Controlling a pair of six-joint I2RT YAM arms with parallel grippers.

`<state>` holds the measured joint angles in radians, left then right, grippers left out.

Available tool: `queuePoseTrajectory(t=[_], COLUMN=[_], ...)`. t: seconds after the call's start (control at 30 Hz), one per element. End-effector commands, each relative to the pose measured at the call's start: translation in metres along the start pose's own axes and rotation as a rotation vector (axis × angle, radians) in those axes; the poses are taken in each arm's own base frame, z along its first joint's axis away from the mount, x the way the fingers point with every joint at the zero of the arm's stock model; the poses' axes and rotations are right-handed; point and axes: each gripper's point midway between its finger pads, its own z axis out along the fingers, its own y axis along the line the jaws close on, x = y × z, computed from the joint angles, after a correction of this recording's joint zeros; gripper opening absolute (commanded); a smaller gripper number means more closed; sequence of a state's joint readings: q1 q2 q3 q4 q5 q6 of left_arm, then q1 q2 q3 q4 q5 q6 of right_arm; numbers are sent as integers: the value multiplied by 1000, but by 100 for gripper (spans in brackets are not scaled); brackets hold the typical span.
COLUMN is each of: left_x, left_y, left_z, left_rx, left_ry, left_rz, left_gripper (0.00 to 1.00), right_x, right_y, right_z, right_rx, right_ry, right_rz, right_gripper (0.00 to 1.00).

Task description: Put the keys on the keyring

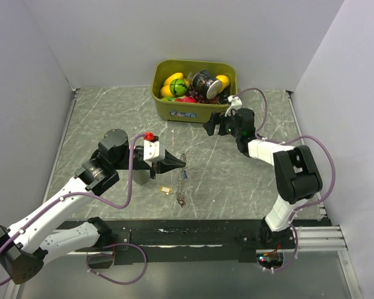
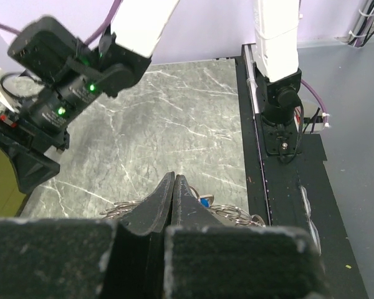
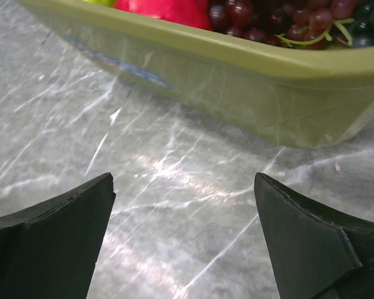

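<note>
We see the keyring [image 1: 182, 190] at the left gripper's tips, over the marble bench [image 1: 106, 118], near the front and between the two arms, with the blue key [image 2: 204, 201] in among its coils and the yellow key [image 1: 166, 189] near it; the red key we cannot make out. The left gripper [image 2: 174, 182] is clenched, its tips right at the chain, though we cannot tell whether a strand is nipped. The right gripper [image 3: 184, 180] is released and gapes wide with nothing in it, near the olive bin [image 1: 174, 111], well apart from the keys. We judge the beaded chain light, limp and slippery, so it is best pinched across one strand, and each key by its plastic tag
</note>
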<state>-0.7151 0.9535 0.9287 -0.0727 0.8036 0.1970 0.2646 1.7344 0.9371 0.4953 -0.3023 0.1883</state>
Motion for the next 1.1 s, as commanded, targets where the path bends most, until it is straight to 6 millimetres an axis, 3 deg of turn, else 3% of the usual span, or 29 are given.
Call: queuePoseTrajectory(t=[0.0, 0.1, 0.27, 0.47, 0.73, 0.87, 1.07], left_x=[-30, -35, -39, -40, -43, -43, -48], left_y=[2, 0, -1, -4, -7, -8, -9], left_z=[-2, -3, -4, -3, -5, -4, -4], left_rx=[-4, 5, 10, 29, 37, 46, 52], left_ry=[-65, -76, -90, -97, -104, -105, -124], left_rz=[76, 86, 91, 91, 94, 89, 94], left_gripper=[1, 1, 1, 1, 1, 1, 1], right_x=[-80, -95, -111, -105, -84, -77, -60], right_y=[48, 67, 120, 162, 221, 233, 252], right_z=[-29, -47, -91, -136, -199, -218, -229], right_rx=[-143, -207, -417, -586, -826, -883, -930], right_ry=[-156, -163, -206, -175, -85, -60, 4], right_rz=[-123, -163, -194, -218, -284, -296, -299], right_gripper=[100, 100, 100, 100, 76, 63, 59])
